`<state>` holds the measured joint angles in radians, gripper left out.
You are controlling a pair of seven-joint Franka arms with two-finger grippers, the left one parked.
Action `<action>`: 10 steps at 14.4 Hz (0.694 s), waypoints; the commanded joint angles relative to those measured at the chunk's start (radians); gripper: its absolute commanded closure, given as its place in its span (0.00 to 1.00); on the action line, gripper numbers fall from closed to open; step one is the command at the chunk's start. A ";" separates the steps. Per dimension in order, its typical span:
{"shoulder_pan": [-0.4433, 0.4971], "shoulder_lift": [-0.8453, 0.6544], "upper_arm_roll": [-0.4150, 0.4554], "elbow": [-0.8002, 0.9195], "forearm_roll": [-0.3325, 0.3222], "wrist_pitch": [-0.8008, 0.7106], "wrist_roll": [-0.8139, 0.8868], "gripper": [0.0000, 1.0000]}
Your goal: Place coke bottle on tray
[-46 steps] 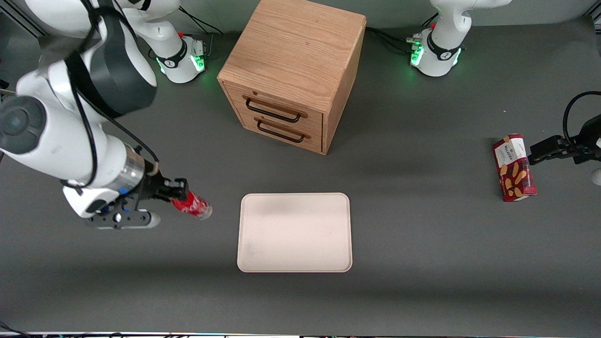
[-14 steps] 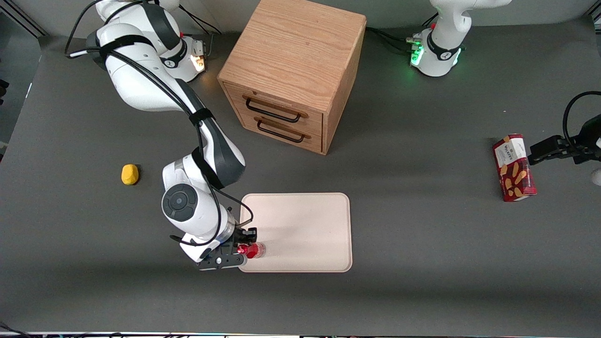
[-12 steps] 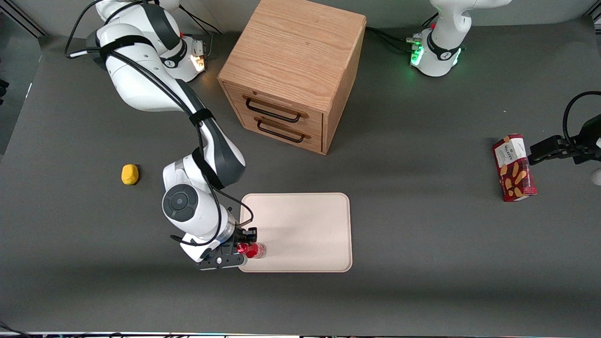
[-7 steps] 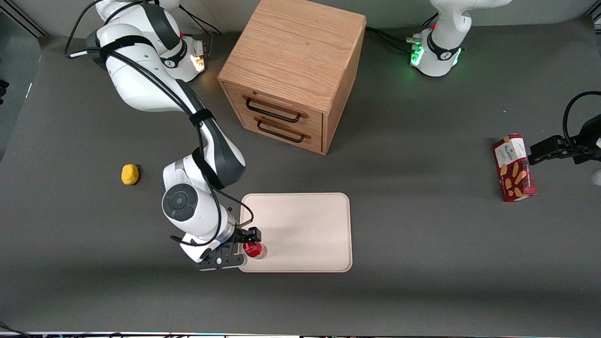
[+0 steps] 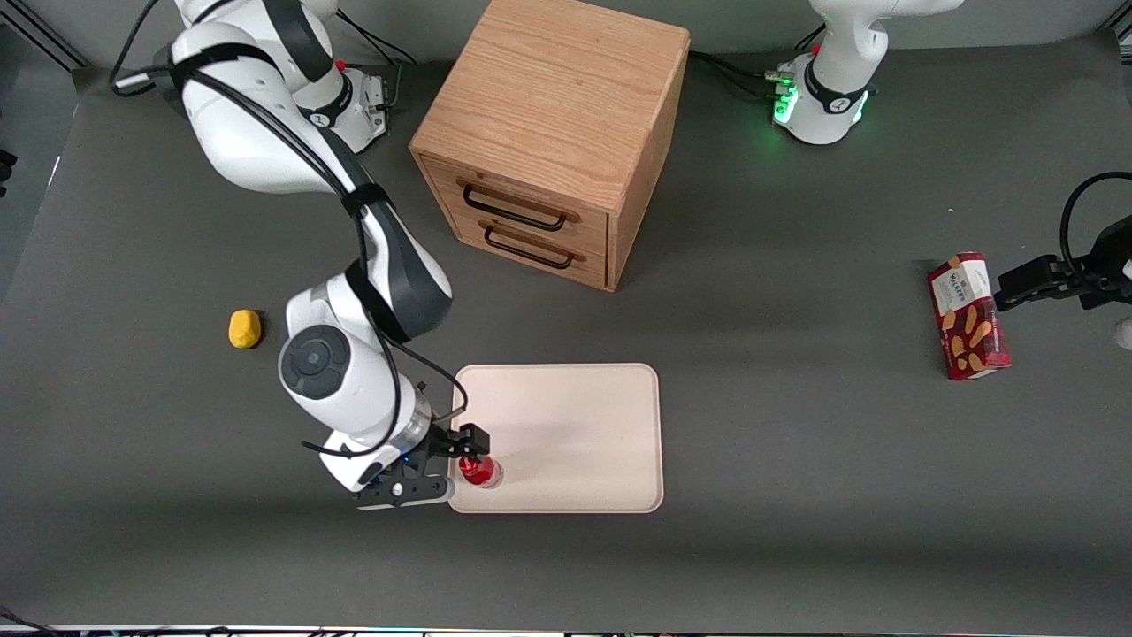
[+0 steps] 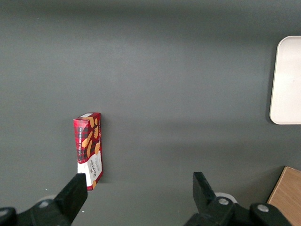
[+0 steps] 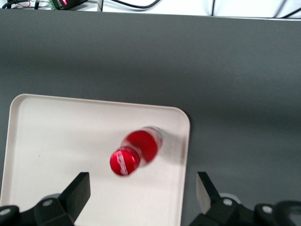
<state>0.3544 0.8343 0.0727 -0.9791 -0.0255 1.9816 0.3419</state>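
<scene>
On the flat, pale beige-pink rectangular tray (image 5: 566,425), near its corner at about seven o'clock, the small red coke bottle with a red cap (image 5: 479,470) is seen standing upright. The right arm's gripper (image 5: 453,460) is held just above it, fingers spread apart and clear of the bottle. Toward the parked arm's end, a red snack box (image 5: 968,316) printed with biscuit pictures lies flat; its label cannot be read.

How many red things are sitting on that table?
2. The coke bottle stands on the tray, the open pincer right above it. A red snack box lies toward the parked arm's end.
</scene>
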 commanded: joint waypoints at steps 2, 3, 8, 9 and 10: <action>-0.032 -0.208 -0.030 -0.111 -0.001 -0.208 -0.008 0.00; -0.034 -0.284 -0.051 -0.166 -0.001 -0.249 0.005 0.00; -0.031 -0.702 -0.188 -0.585 0.082 -0.270 -0.011 0.00; -0.031 -0.777 -0.195 -0.660 0.082 -0.271 -0.008 0.00; -0.031 -0.849 -0.208 -0.732 0.082 -0.289 -0.008 0.00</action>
<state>0.3126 0.1916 -0.1169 -1.4545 0.0392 1.6689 0.3407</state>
